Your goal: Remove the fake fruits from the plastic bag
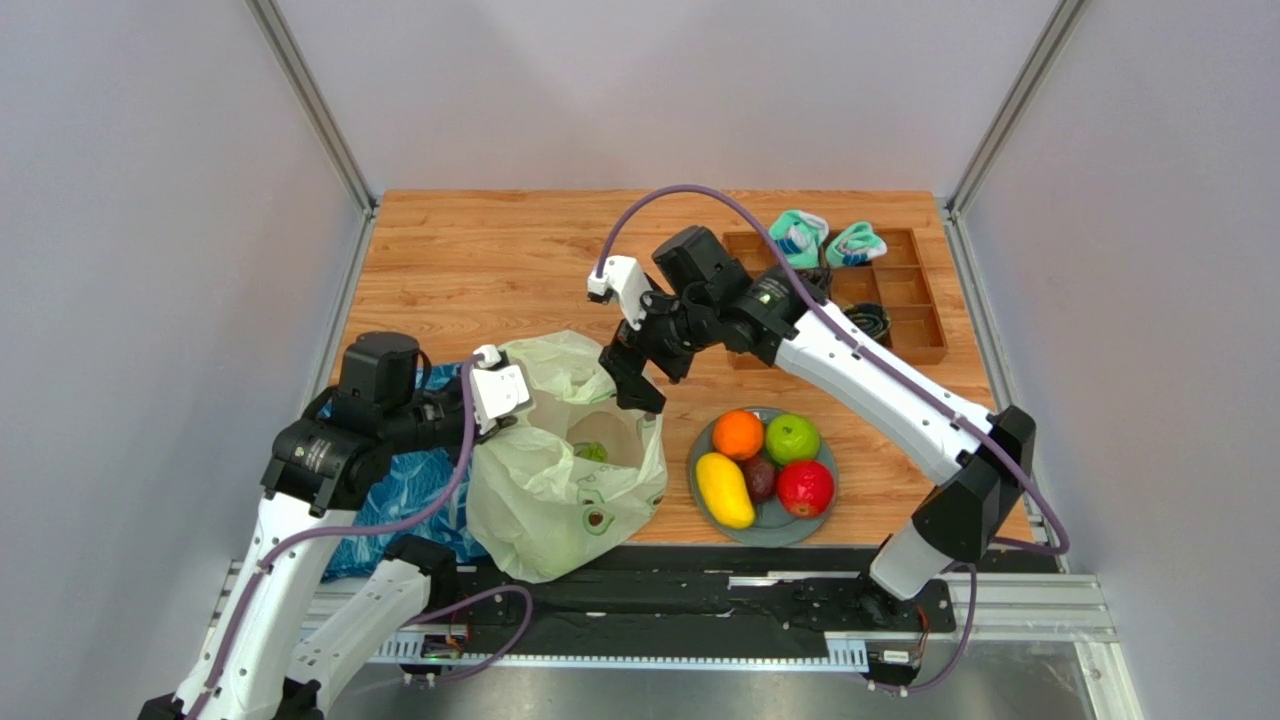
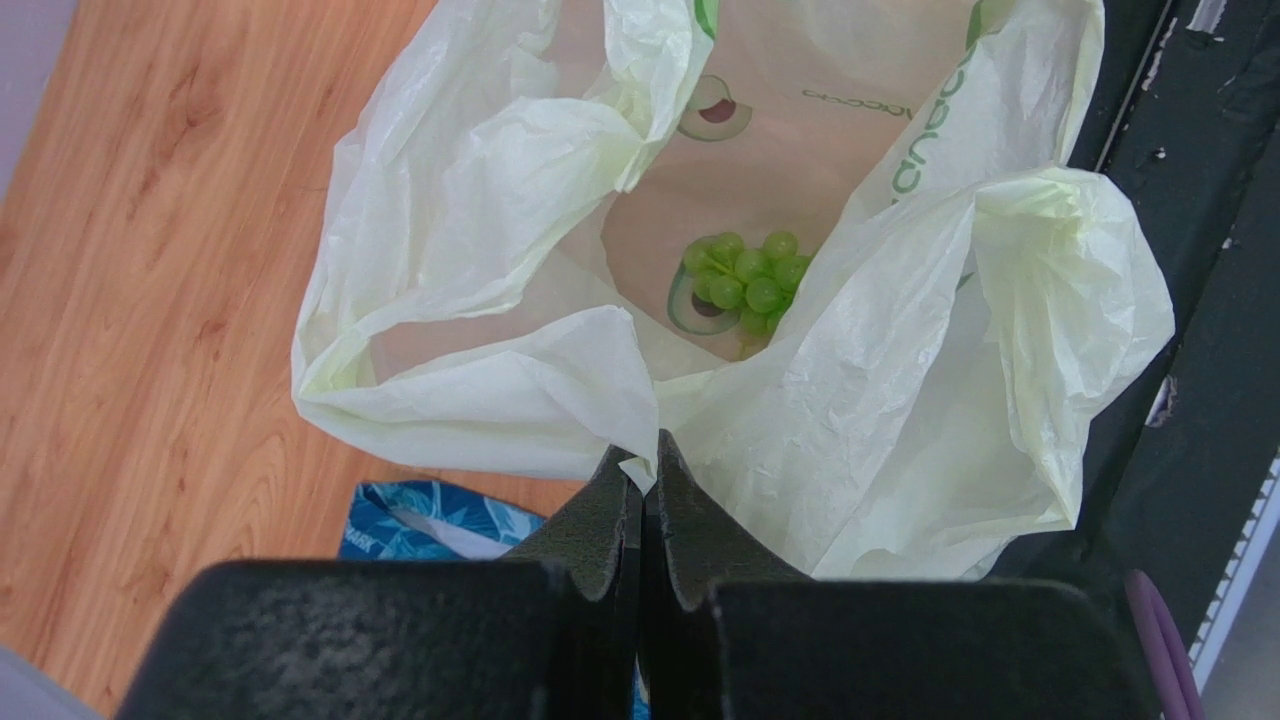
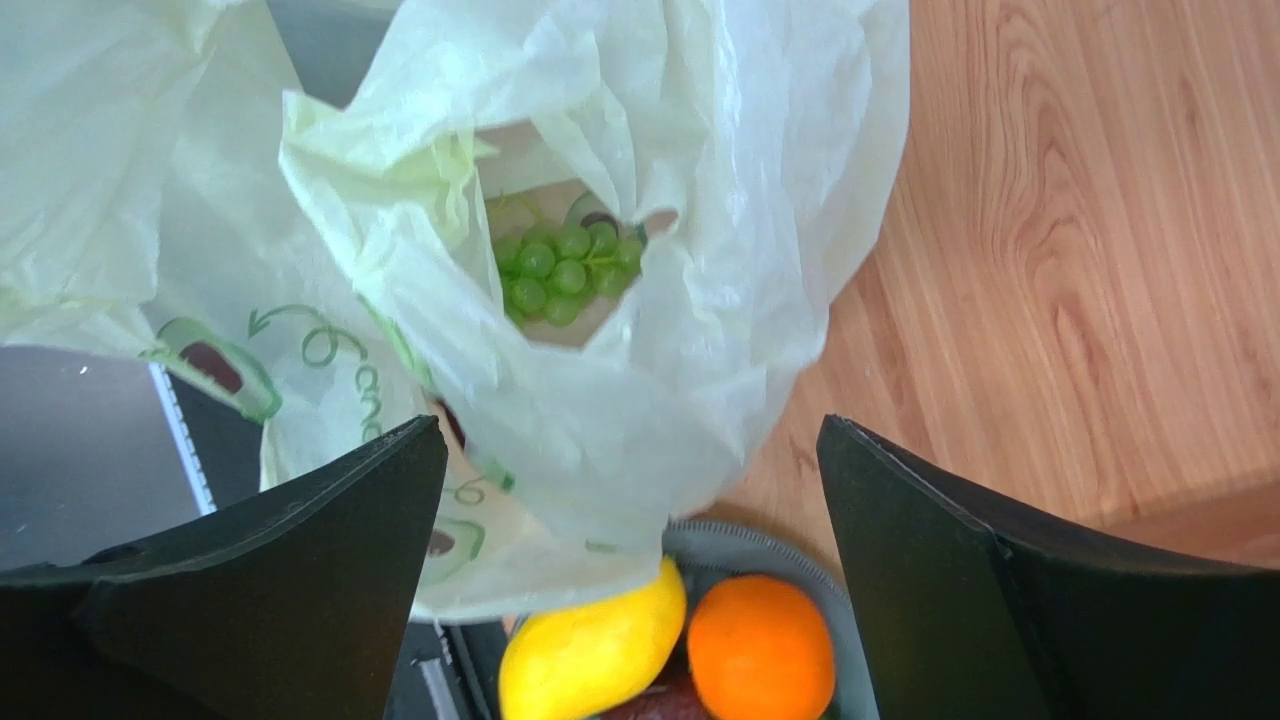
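Note:
The pale yellow-green plastic bag [image 1: 564, 488] stands open near the table's front edge. My left gripper [image 2: 649, 458] is shut on the bag's left rim and holds the mouth up. Inside, on the bottom, lies a green grape bunch [image 2: 744, 273], which the right wrist view also shows as the grape bunch [image 3: 559, 273] through the opening. My right gripper [image 1: 631, 383] hangs open above the bag's far right rim, holding nothing. On the grey plate [image 1: 781, 528] to the right lie an orange [image 1: 736, 434], a green apple [image 1: 792, 438], a red apple [image 1: 804, 488], a yellow mango [image 1: 724, 489] and a dark fruit [image 1: 760, 477].
A blue leaf-patterned bag [image 1: 394, 488] lies left of the plastic bag, under my left arm. A wooden compartment tray [image 1: 902, 300] at the back right holds rolled teal-and-white socks [image 1: 800, 236]. A black rail [image 1: 721, 578] runs along the near table edge.

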